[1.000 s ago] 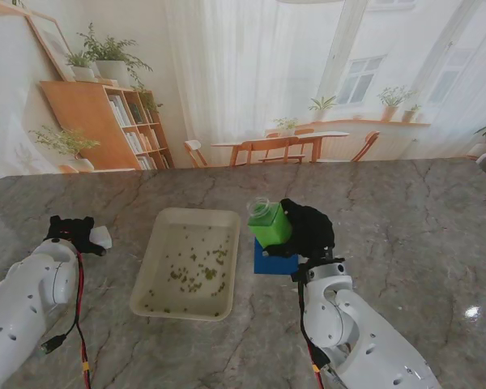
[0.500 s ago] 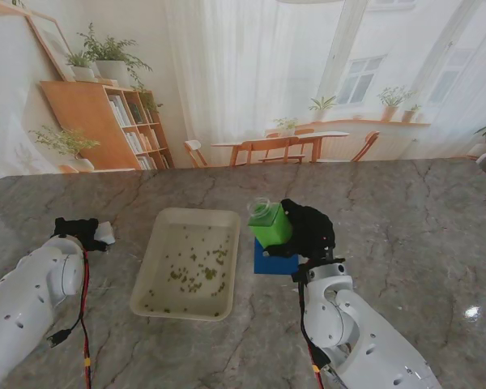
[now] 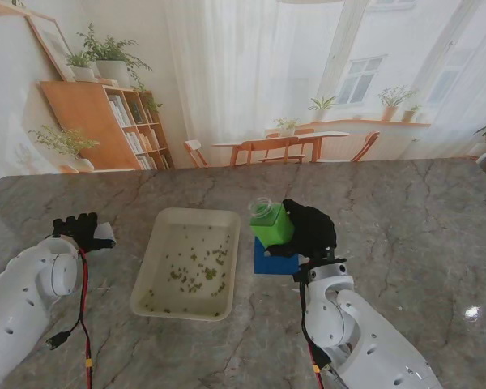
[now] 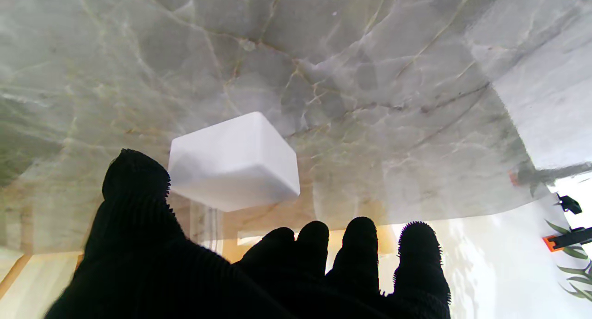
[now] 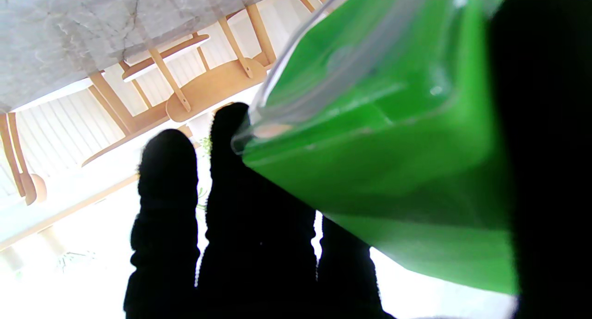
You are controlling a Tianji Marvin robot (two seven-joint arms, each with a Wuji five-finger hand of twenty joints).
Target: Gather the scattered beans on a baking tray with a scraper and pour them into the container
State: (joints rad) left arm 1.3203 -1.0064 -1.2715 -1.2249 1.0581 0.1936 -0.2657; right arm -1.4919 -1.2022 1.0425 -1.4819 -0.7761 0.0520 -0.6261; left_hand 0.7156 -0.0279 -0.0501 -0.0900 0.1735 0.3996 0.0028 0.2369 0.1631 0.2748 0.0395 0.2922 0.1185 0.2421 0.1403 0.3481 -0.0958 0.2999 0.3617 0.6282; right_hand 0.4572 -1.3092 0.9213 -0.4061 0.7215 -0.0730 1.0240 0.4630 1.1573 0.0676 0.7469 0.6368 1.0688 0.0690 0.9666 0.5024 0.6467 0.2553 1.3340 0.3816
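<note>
While the right hand (image 3: 308, 231) stays clamped on the green container (image 3: 270, 224), held off the table beside the baking tray (image 3: 158, 267) of scattered beans (image 3: 196, 271), the left hand (image 3: 77, 228) has crept forward. Its fingers (image 4: 360, 245) are now spread, holding nothing. Just past its fingertips sits the white scraper block (image 4: 233, 162).

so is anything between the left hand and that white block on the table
Nothing visible. The left hand hovers with fingers spread, and only bare marble table lies between it and the white block.
</note>
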